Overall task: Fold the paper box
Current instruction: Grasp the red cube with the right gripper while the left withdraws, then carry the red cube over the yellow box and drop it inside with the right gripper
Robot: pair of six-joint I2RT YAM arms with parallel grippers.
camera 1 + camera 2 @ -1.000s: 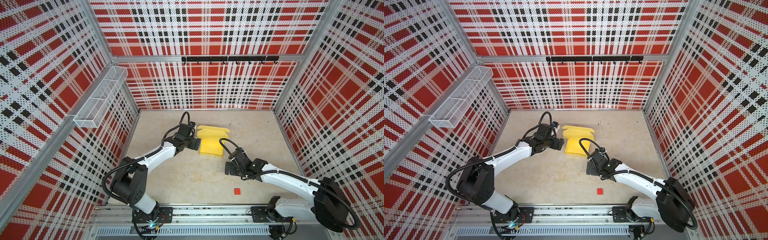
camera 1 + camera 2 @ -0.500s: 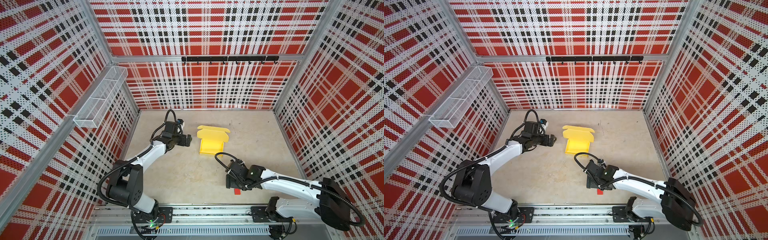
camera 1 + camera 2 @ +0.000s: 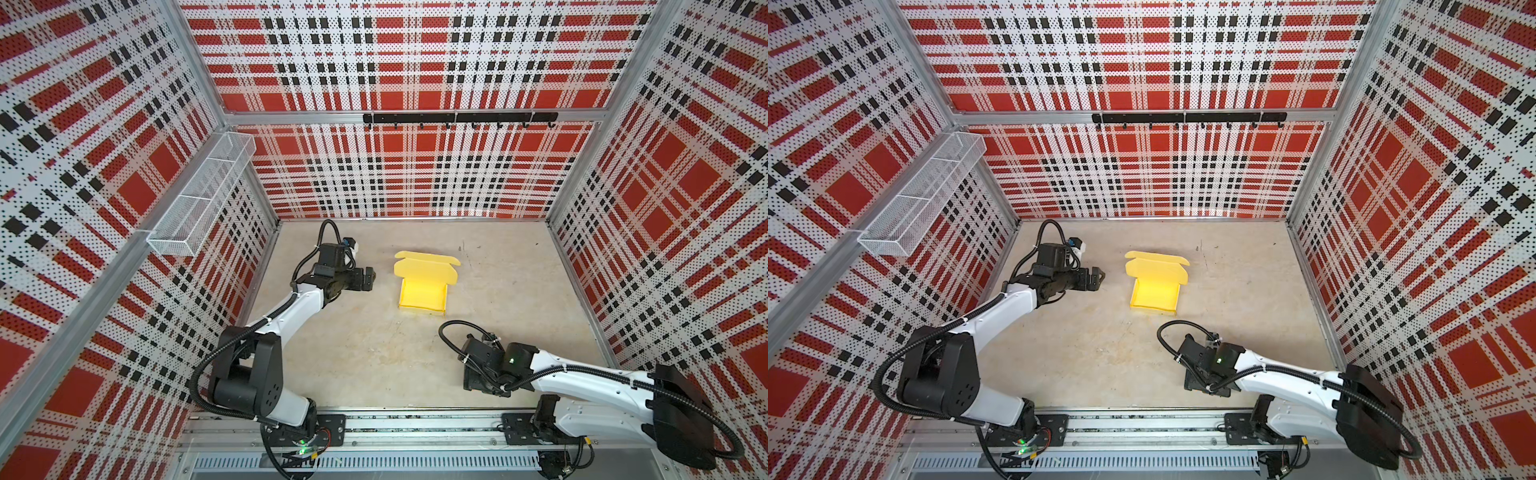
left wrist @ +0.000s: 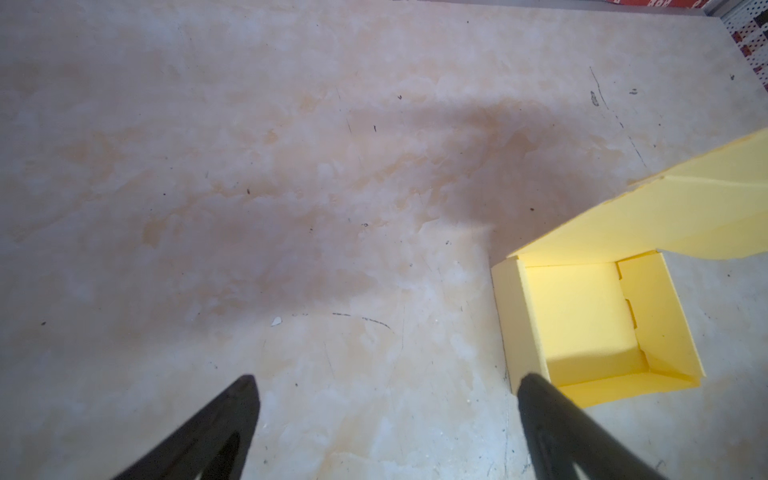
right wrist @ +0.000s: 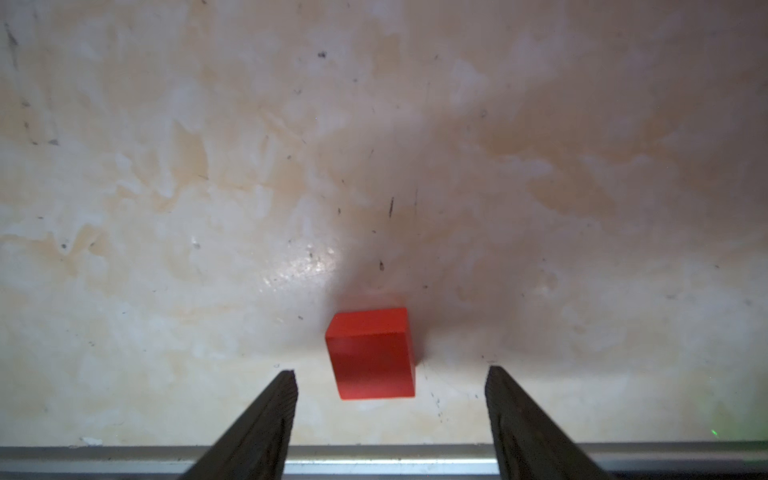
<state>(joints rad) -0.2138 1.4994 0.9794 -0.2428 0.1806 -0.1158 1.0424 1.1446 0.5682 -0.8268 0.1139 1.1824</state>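
As arms withdrew | paper box (image 3: 423, 286) free | right fingers (image 5: 257, 424) flank cube (image 5: 370, 353)

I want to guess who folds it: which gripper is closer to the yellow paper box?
Left. The left gripper hovers beside the paper box, not touching; the right gripper is farther, by the red block.

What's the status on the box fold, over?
Left fingers open, beside the paper box, touching nothing. Right fingers open, straddling a red block, not gripping. Paper box: tray formed, lid open. Nothing in the way.
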